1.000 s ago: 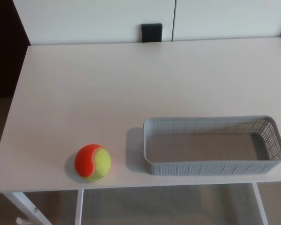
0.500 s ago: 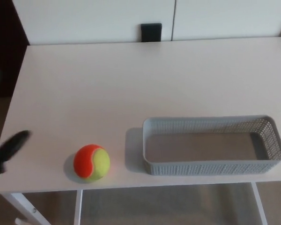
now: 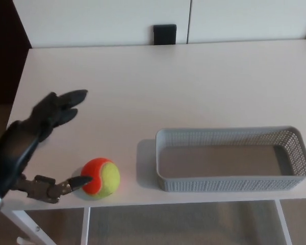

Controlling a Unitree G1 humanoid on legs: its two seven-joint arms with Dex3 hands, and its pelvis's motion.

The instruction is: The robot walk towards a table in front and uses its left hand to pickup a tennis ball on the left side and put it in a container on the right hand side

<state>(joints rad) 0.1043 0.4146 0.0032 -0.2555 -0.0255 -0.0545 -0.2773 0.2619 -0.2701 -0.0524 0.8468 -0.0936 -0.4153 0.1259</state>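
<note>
The tennis ball point(image 3: 100, 177) is two-toned: vivid orange on its left part and yellow-green on its right, the two colours meeting along a curved seam. Its surface looks matte and fuzzy, and it throws a soft shadow to its left. It sits on the pale counter point(image 3: 143, 87) near the front edge, on the left side, resting free and not lifted.

The left robot hand point(image 3: 30, 140) comes in from the lower left, black and thick-fingered. It is open and holds nothing. Its two fingers point(image 3: 71, 97) are stretched out over the counter, well behind and to the left of the ball. The thumb point(image 3: 66, 186) reaches separately toward the ball's orange side, with its tip at the ball's left edge; whether it actually touches cannot be told.

To the right of the ball, near but apart from it, stands the container point(image 3: 233, 182), a long grey perforated basket with low walls and a bare floor, lying lengthwise along the front of the counter.

At the far edge of the counter a small black rectangle point(image 3: 164, 34) shows against white panels point(image 3: 102, 20).
</note>
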